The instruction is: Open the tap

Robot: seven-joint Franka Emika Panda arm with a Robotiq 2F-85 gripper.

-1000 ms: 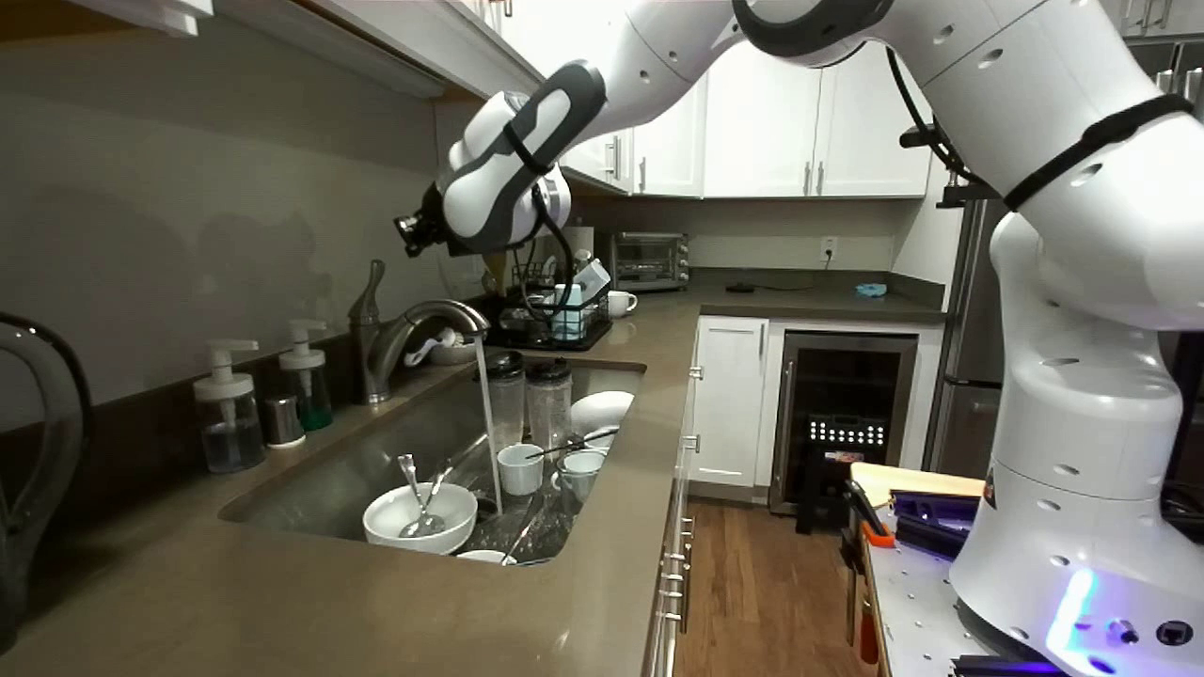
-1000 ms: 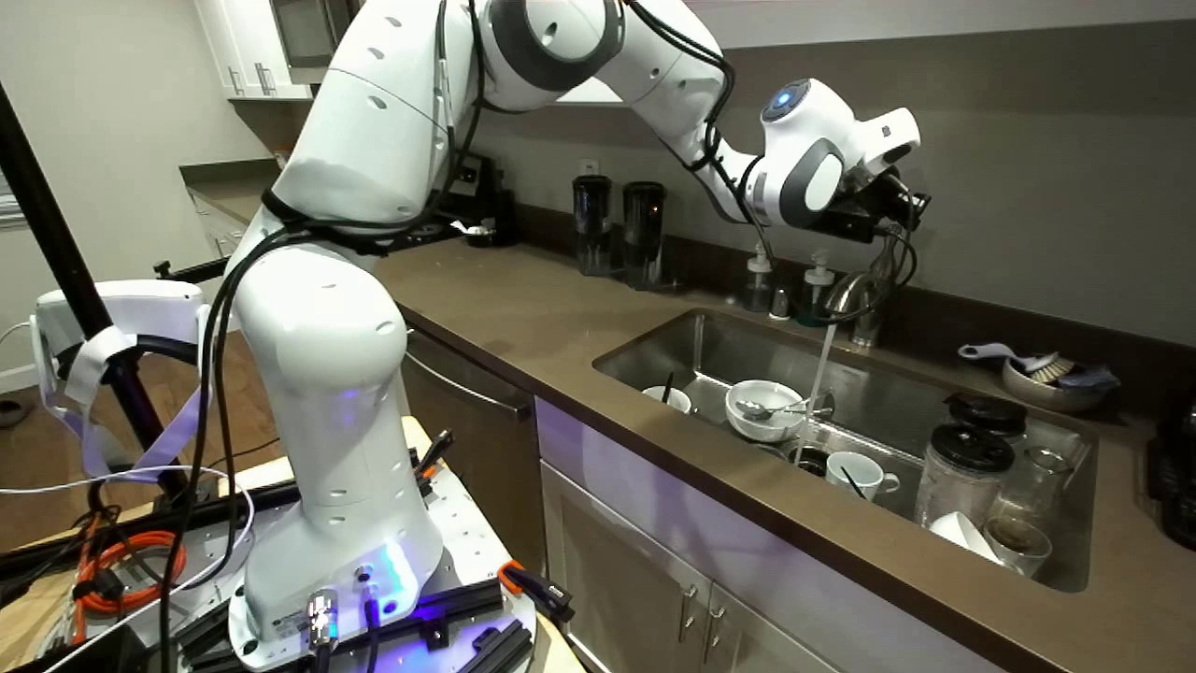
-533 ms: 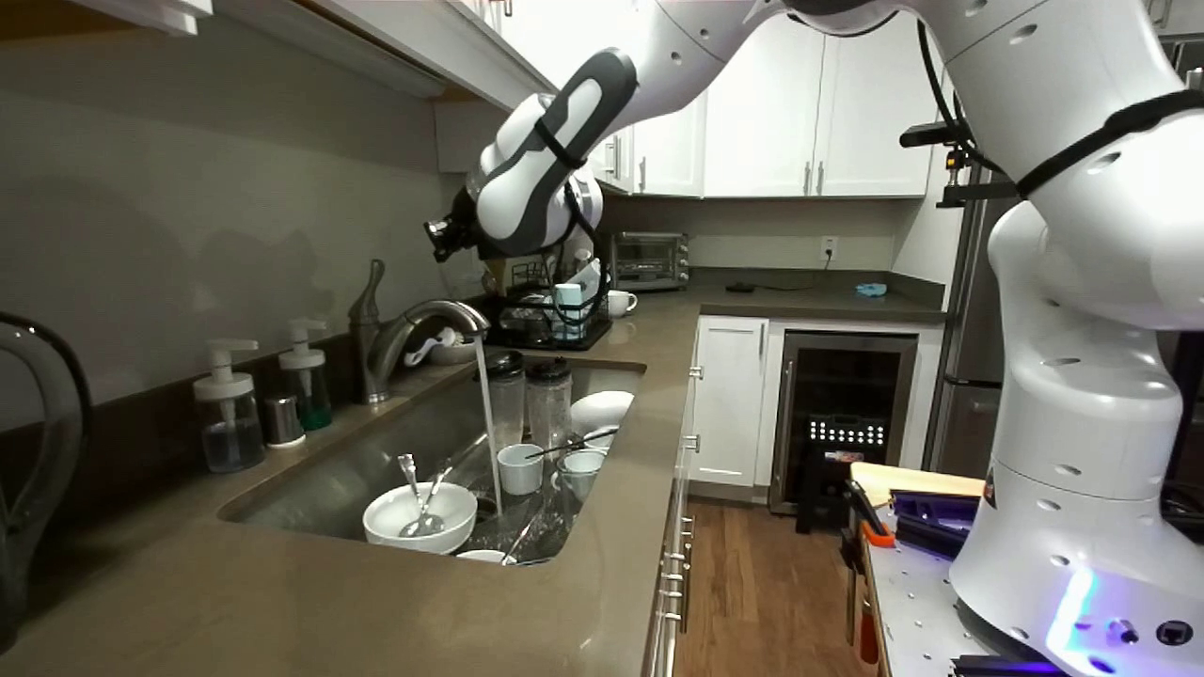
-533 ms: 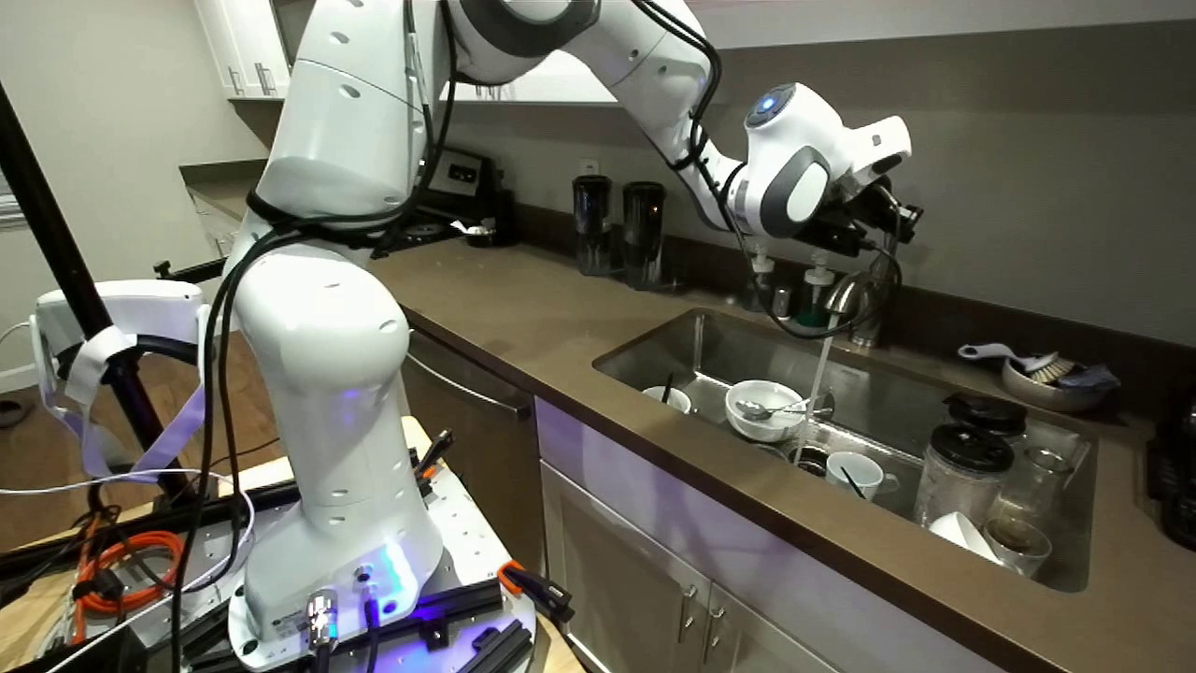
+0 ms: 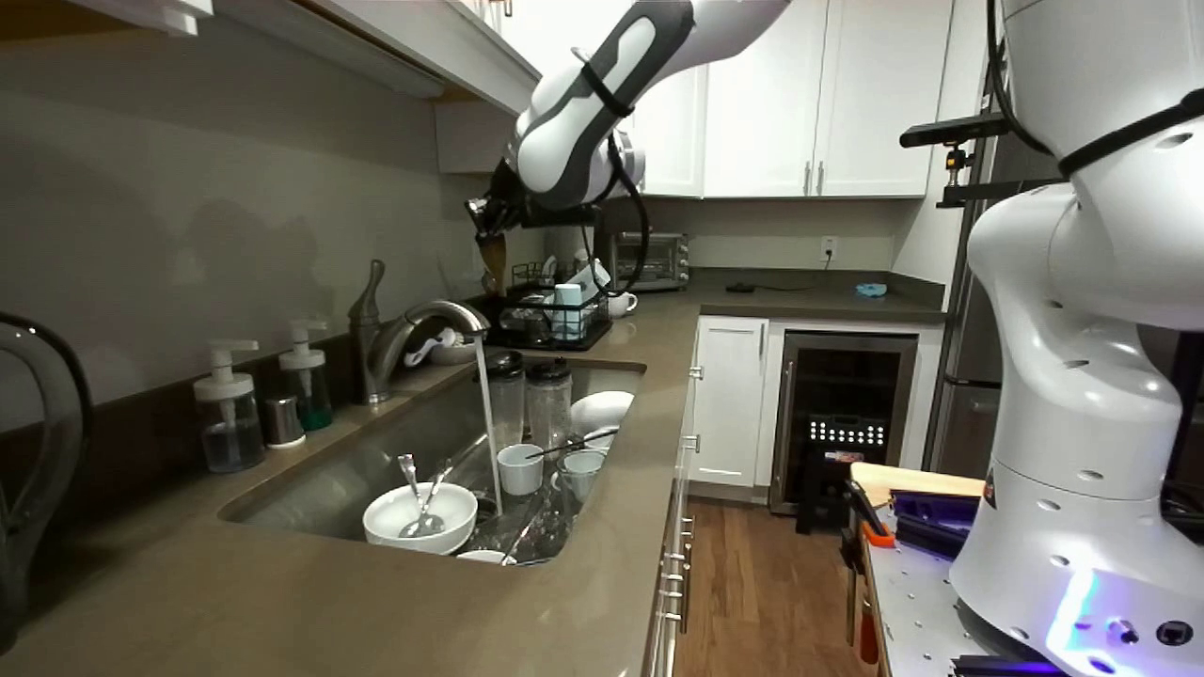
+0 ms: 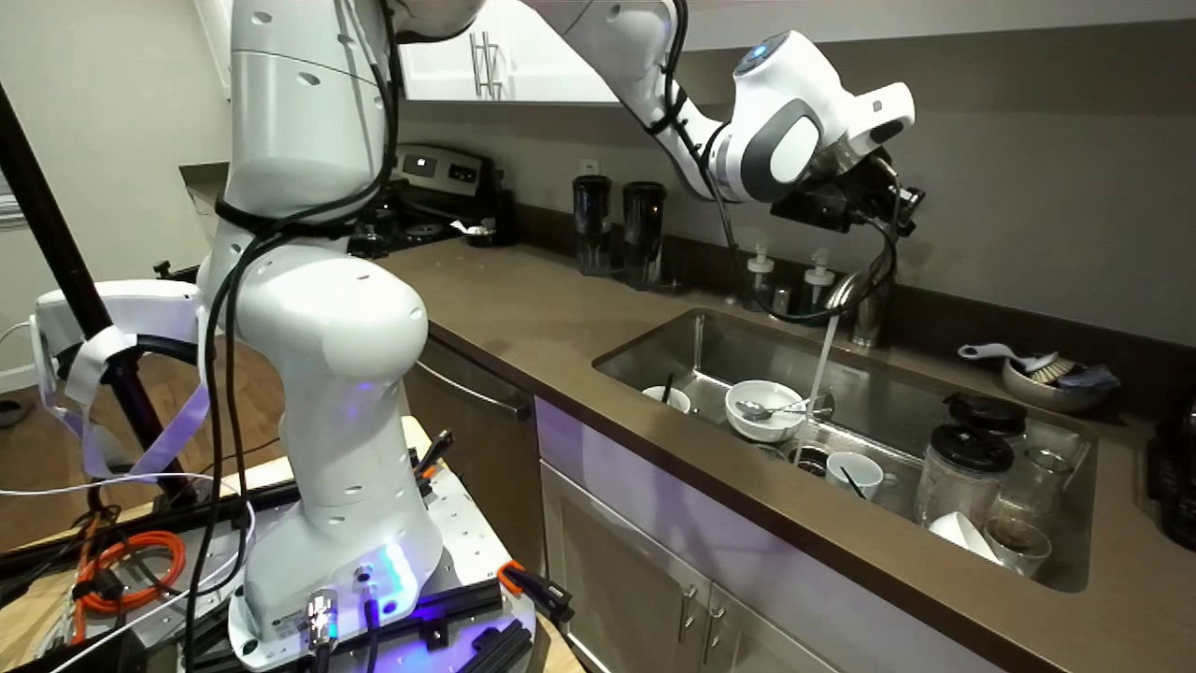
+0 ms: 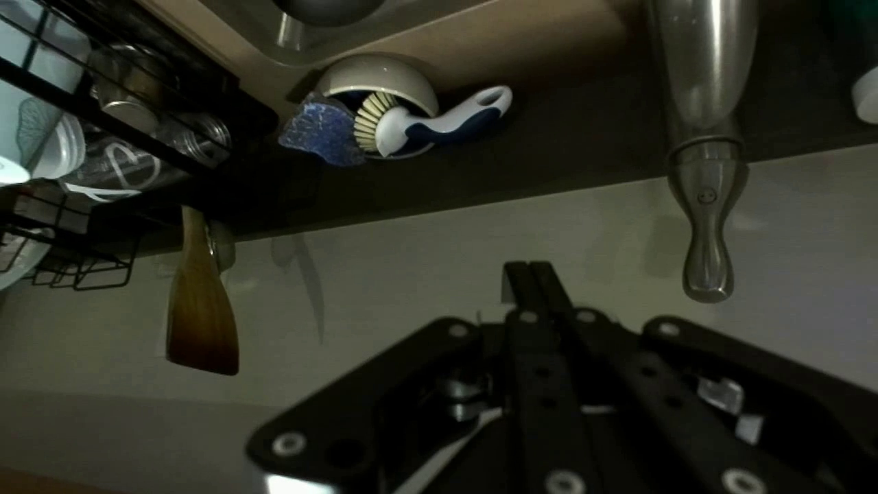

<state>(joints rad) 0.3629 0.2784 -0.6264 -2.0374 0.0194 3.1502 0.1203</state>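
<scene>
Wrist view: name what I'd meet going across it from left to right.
Wooden spatula, blue cloth or sponge, dish brush, tap, white bottle top cut off by the picture's edge.

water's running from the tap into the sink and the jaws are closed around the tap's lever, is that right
Not quite: the jaws are closed, but on nothing; the wrist view shows the lever apart from them. Water is indeed running from the tap into the sink, as both exterior views show.
</scene>
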